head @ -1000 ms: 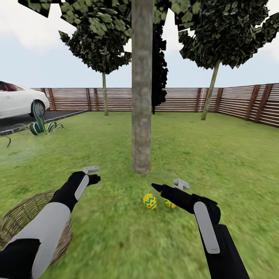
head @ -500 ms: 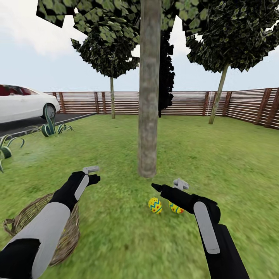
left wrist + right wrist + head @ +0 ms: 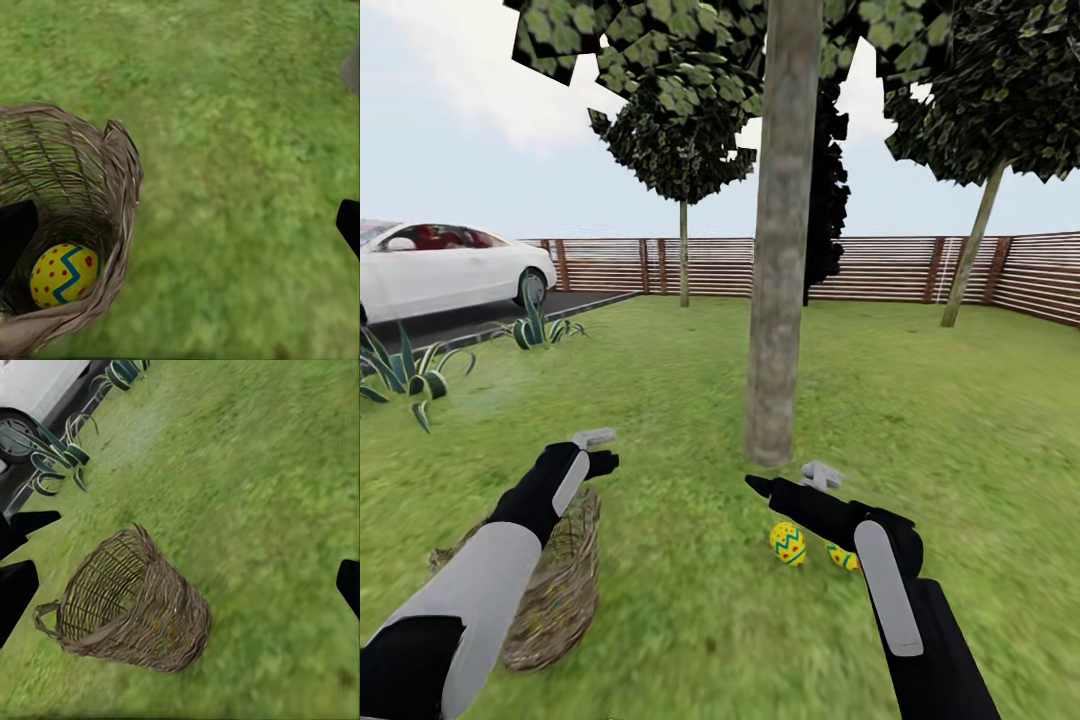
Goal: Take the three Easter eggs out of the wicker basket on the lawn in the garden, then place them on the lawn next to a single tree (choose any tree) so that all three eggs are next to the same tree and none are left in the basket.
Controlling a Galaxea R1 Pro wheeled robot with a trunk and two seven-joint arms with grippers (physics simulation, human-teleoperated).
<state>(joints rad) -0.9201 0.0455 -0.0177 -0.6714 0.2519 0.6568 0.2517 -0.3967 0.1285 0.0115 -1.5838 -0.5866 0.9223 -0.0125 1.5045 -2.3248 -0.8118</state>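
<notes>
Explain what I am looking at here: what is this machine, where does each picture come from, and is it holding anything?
These are simulator renders of a two-armed wheeled robot in a fenced garden. The large picture comes from its head camera, looking down over both arms: the left gripper and right gripper hang open and empty above the lawn. The other two pictures come from cameras on each wrist. Two Easter eggs lie on the grass near the thick-trunked tree. The left wrist camera looks into the wicker basket, where a third egg sits. The right wrist camera sees that basket from the side. A white car stands on the driveway.
</notes>
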